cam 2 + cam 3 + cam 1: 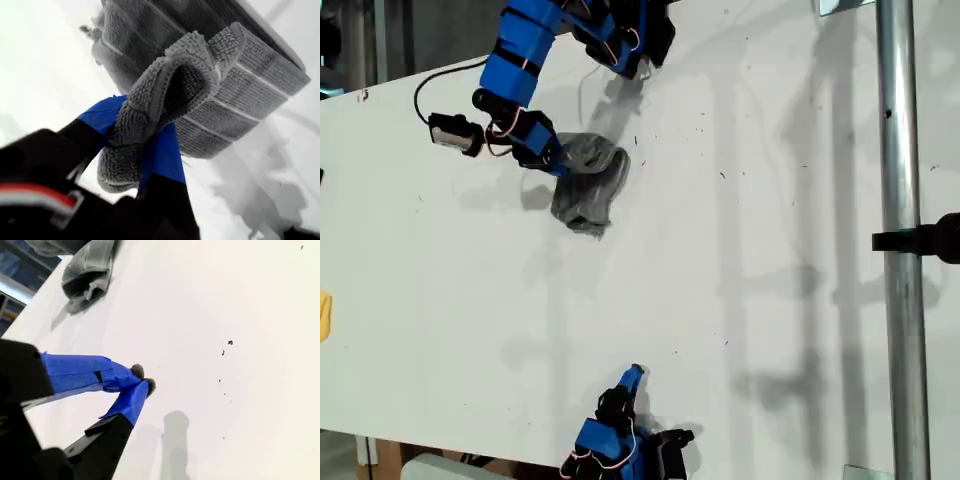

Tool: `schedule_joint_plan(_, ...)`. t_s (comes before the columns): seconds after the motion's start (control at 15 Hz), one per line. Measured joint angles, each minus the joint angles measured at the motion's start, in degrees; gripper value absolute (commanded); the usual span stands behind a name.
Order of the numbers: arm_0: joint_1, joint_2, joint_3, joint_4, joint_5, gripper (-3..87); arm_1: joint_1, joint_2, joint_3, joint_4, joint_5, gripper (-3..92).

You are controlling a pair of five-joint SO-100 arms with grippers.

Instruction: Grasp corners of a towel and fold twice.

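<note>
The dark-grey striped towel [588, 185] is held partly lifted off the white table [770, 300] by my first gripper, toward the back in the exterior view. My first gripper [558, 160] is at the towel's left side in that view. In the first wrist view my first gripper [132, 135] is shut on a rolled fold of the towel [215, 90], whose edge pokes out between the blue fingers [162, 155]. My second gripper [634, 374] rests near the table's front edge, far from the cloth. Its tips [142, 379] touch with nothing between them, and the towel [87, 272] shows far off.
A small yellow object [324, 315] sits at the exterior view's left edge. A metal pole [900, 300] with a black clamp [932, 238] runs down the exterior view's right side. Dark specks dot the table.
</note>
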Motion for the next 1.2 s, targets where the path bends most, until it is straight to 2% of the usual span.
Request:
schedule_joint_plan(0.07,0.1,0.0,0.9,0.0,-1.0,0.7,0.0,-7.7,-4.2,-2.9,-0.2,37.7)
schedule_joint_plan(0.27,0.2,0.0,3.3,0.0,-7.5,3.7,0.7,-16.3,-18.3,-3.3,-0.7,35.6)
schedule_joint_plan(0.33,0.2,0.0,3.5,0.1,-10.7,3.7,2.0,-14.3,-19.7,-3.2,-1.5,30.0)
schedule_joint_plan(0.4,0.1,0.0,3.9,0.6,-12.5,3.7,4.2,-10.5,-19.8,-2.4,-2.9,19.1)
schedule_joint_plan(0.47,0.2,0.0,4.0,1.1,-14.2,3.7,7.0,-5.6,-19.5,-1.1,-3.2,12.0)
schedule_joint_plan(0.6,0.0,0.0,4.0,1.4,-16.1,3.7,10.1,5.5,-10.0,1.5,-2.8,6.8)
schedule_joint_plan(0.8,-0.1,0.0,4.0,1.4,-7.5,3.7,6.9,28.5,18.2,1.1,1.8,6.4)
schedule_joint_plan(0.87,-0.4,0.0,4.0,1.4,-0.4,3.3,4.3,38.1,28.3,0.9,4.7,6.2)
schedule_joint_plan(1.0,-0.2,0.0,4.0,1.4,23.2,3.3,-0.2,57.1,45.8,1.7,11.9,6.0)
schedule_joint_plan(1.07,0.0,0.0,4.0,1.4,29.8,3.3,-2.8,65.6,52.4,2.5,15.8,6.0)
schedule_joint_plan(1.2,-0.2,0.0,4.0,1.4,31.6,3.3,-6.5,82.6,62.0,5.0,21.8,10.0)
